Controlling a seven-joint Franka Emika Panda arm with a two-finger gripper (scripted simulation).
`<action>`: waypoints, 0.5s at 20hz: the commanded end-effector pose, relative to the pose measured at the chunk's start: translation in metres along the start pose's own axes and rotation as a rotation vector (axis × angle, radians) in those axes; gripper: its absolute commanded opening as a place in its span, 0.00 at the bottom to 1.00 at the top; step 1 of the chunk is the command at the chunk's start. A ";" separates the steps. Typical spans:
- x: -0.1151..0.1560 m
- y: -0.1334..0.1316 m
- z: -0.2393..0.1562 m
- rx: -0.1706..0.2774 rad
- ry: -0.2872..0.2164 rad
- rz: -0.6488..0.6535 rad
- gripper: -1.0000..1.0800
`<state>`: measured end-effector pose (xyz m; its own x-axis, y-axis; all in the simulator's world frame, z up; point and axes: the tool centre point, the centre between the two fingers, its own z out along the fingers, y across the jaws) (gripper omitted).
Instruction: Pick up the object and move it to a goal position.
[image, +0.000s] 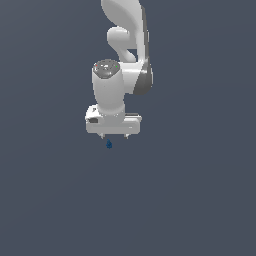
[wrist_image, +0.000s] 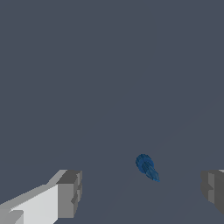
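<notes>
The object (image: 108, 144) is a tiny dark-blue elongated piece with a rounded end, lying on the grey floor just below the white gripper (image: 115, 136) in the exterior view. In the wrist view the object (wrist_image: 146, 167) lies on the floor between the two grey fingertips (wrist_image: 70, 192), closer to the other fingertip (wrist_image: 213, 190). The gripper (wrist_image: 142, 192) is open, its fingers set wide apart and holding nothing. It hovers over the object without touching it.
The white arm (image: 125, 45) rises from the gripper toward the top of the exterior view. A plain dark grey floor (image: 190, 200) surrounds the object.
</notes>
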<state>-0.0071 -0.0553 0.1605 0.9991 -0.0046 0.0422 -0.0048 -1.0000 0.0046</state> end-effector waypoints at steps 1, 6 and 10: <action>-0.013 0.013 0.020 0.001 -0.013 -0.011 0.96; -0.037 0.034 0.051 0.004 -0.032 -0.029 0.96; -0.047 0.042 0.063 0.005 -0.040 -0.037 0.96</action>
<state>-0.0484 -0.0946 0.0996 0.9996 0.0279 0.0034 0.0279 -0.9996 0.0007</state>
